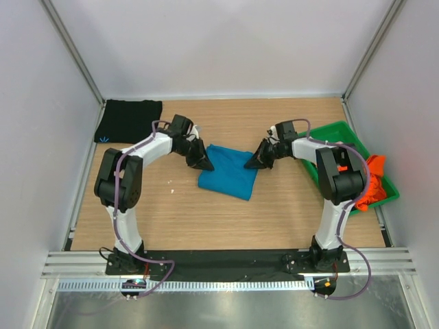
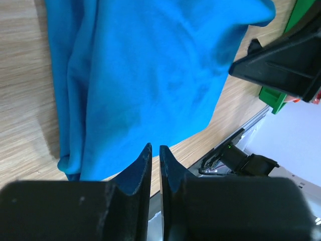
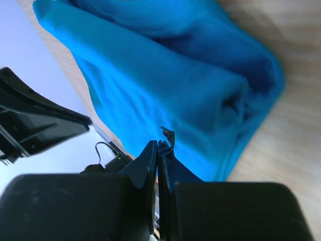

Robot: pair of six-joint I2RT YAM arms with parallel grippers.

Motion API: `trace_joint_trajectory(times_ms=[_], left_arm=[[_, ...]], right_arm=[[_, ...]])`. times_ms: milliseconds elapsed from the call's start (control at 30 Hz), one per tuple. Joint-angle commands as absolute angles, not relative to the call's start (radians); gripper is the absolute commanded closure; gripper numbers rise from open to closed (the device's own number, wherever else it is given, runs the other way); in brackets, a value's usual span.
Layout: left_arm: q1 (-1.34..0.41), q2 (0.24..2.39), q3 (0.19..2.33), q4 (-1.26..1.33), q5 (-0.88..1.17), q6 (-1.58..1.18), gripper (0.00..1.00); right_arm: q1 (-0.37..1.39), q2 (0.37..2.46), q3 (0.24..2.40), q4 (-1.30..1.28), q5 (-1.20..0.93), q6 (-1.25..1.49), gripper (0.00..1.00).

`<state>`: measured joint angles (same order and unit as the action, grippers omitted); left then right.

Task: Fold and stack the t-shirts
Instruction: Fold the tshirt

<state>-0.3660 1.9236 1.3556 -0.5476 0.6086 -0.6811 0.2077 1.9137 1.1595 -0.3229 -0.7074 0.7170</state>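
- Top external view: the teal-blue t-shirt is seen folded at mid-bench, between both claws.
- The left claw is set at its left edge, drawn almost together with a thin gap; no cloth is seen between.
- The right claw, at the right edge, is pressed together; nothing is seen held.
- The black t-shirt is laid flat at the far left corner.
- The orange t-shirt is heaped in the green tray.

A robotics lab cell is suggested by white enclosure walls, aluminium frame posts, a wooden tabletop and two cabled arms bolted along its near edge.
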Motion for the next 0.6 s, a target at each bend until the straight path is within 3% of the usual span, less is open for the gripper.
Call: trace_joint_trajectory(times_ms=[0,133,567], left_arm=[[-0.364,1.917,1.316,-0.471,0.655,-0.695,0.89],[-0.365,1.934,1.281,-0.471,0.631,-0.692,0.9],[-0.365,2.002,1.362,-0.518,0.609,-0.66,0.92]], right_arm=[[0.215,1.977,1.157,-0.046,-0.779,0.822,0.94],[0.207,2.051,1.189,0.081,-0.784,0.868,0.94],[0.11,2.233,1.374,0.066,-0.834,0.867,0.93]])
